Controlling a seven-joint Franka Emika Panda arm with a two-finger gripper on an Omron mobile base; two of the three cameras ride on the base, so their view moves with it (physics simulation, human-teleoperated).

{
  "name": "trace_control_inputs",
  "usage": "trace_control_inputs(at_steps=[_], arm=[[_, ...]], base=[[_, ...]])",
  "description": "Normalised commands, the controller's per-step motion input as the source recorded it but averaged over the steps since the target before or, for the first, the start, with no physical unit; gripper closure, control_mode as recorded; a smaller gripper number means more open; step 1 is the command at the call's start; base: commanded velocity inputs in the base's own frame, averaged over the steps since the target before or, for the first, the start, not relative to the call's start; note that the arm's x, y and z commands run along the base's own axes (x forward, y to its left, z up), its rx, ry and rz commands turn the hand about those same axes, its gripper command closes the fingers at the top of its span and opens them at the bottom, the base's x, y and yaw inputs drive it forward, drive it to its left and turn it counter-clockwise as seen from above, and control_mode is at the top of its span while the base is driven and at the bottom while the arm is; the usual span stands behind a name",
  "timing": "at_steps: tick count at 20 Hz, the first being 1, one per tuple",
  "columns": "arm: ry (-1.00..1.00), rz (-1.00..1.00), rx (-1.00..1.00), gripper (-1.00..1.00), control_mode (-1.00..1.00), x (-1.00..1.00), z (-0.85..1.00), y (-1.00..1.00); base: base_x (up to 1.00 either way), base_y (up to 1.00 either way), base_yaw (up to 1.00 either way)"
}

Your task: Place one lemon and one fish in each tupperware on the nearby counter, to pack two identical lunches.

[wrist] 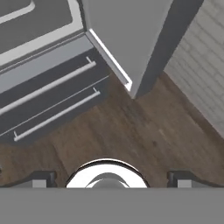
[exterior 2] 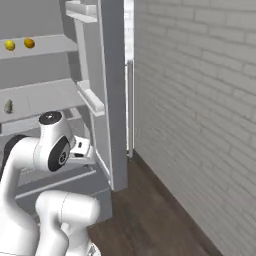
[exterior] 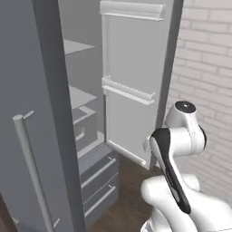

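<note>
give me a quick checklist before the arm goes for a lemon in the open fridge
1. Fridge door swung open: ok.
2. Lemon and orange on the upper shelf, side by side: ok.
3. A fish on the shelf below: ok; second fish: cannot tell.
4. End effector open and holding nothing: ok.
5. End effector aimed at the lemon: not ok, it faces the wooden floor and the bottom drawers.
6. Tupperware ready on the counter: cannot tell.

Open fridge door with door racks; freezer drawers; brick wall.
</note>
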Motion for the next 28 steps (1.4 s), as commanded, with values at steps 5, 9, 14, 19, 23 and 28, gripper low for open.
trace_control_inputs(at_steps=[5, 9, 14, 19, 23, 28], arm=[[0.00, 0.00, 0.00, -1.00, 1.00, 0.00, 0.00, 0.00], [0.00, 0.00, 0.00, -1.00, 1.00, 0.00, 0.00, 0.00], [0.00, 0.00, 0.00, -1.00, 1.00, 0.00, 0.00, 0.00], [0.00, 0.00, 0.00, -1.00, 1.00, 0.00, 0.00, 0.00], [0.00, 0.00, 0.00, -1.00, 1.00, 0.00, 0.00, 0.00], [0.00, 0.00, 0.00, -1.00, 1.00, 0.00, 0.00, 0.00]], base=[[0.03, -0.02, 0.95], [0.34, -0.52, 0.80], [0.01, -0.73, 0.19], [0.53, -0.23, 0.02], [0.98, 0.00, 0.05], [0.46, 0.00, 0.10]])
